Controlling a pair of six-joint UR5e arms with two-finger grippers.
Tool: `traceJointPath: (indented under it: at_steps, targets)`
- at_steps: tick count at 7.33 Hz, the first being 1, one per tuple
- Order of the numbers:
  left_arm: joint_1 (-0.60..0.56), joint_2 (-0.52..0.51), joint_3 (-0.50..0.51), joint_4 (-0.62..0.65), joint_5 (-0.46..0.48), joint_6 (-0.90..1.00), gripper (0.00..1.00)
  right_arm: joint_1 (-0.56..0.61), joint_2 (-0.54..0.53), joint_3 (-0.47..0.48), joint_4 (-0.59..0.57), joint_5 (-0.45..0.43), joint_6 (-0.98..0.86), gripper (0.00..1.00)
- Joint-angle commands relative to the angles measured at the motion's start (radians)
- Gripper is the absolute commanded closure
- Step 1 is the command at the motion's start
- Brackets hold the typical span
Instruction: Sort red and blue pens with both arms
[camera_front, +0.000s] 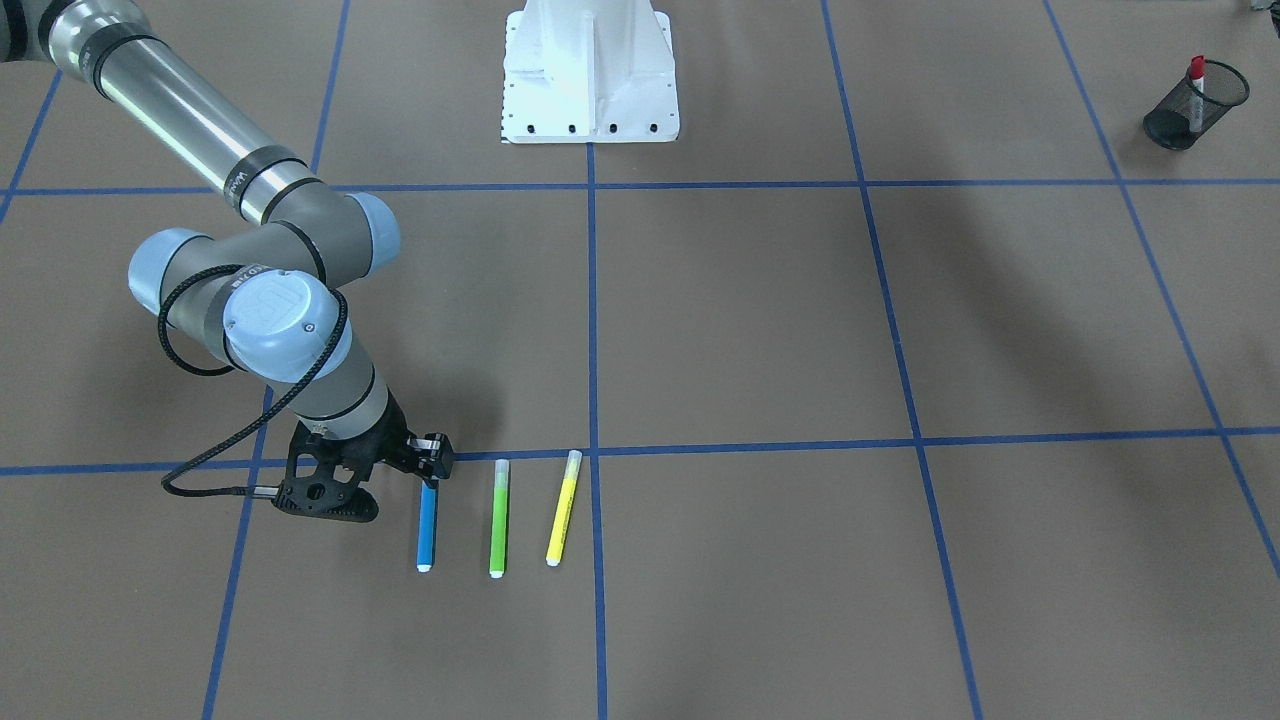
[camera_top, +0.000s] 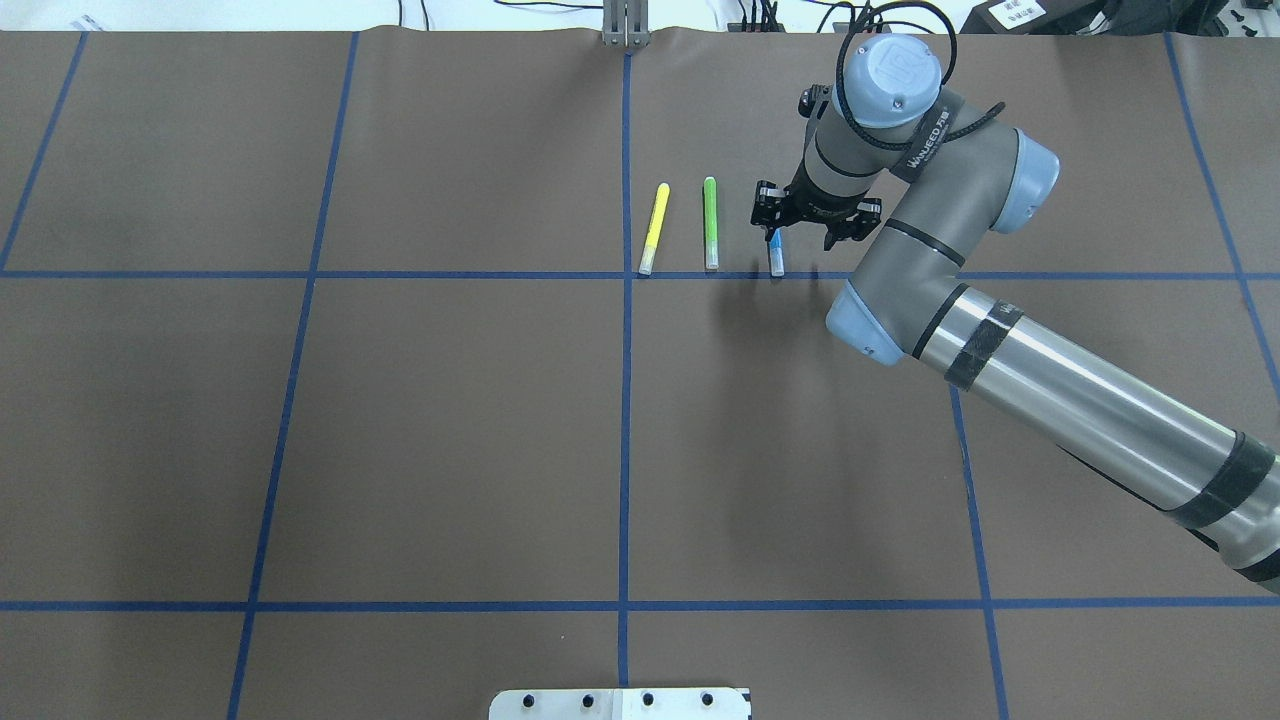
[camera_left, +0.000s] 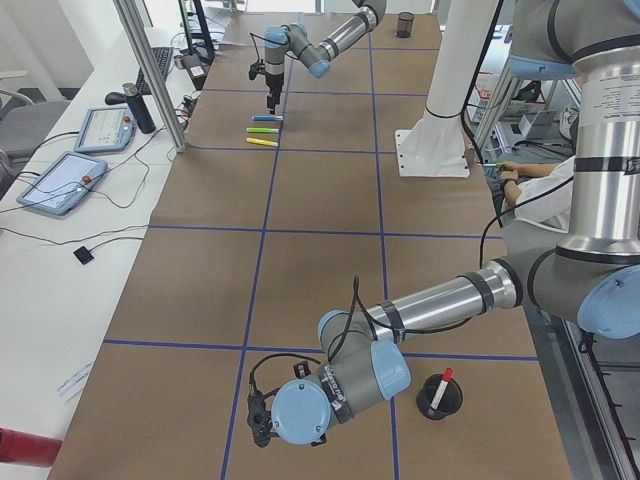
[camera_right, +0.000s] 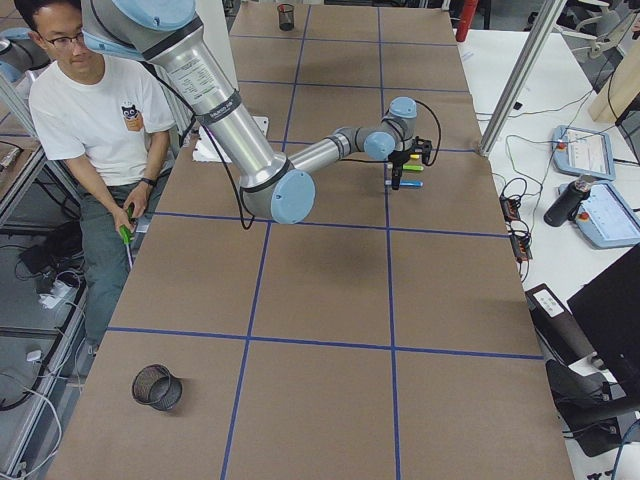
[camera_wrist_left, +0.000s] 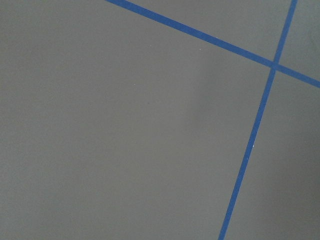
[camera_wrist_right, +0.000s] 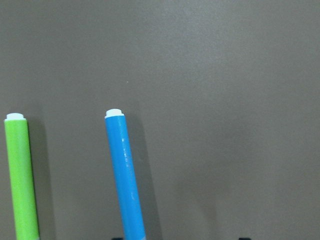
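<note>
The blue highlighter lies flat on the tabletop, at the end of a row with the green highlighter just beside it and the yellow highlighter beyond. The right tool hangs low over its capped end. In the right wrist view its two fingertips show well apart at the bottom edge, with the barrel between them and closer to one, so the tool looks open and grips nothing.

The red marker stands in a black mesh cup far off at the robot's left. The left tool hovers near that cup, and it is fully open.

The highlighter is probably light, stiff and smooth-sided, so it may roll or twist if pinched off-centre. A hold across the barrel just behind the cap seems sound, provided the fingers centre on it first and keep clear of the green neighbour.
</note>
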Motion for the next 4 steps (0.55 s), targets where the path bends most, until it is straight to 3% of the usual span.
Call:
traceJointPath:
  at_steps: [1,4]
  targets:
    - [0.000,0.001,-0.001,0.000,-0.002,-0.001,0.00,-0.019,0.009,-0.047,0.082,0.002,0.026,0.24]
    - [0.000,0.001,-0.004,0.000,-0.002,-0.001,0.00,-0.020,0.011,-0.051,0.078,0.008,0.048,0.45]
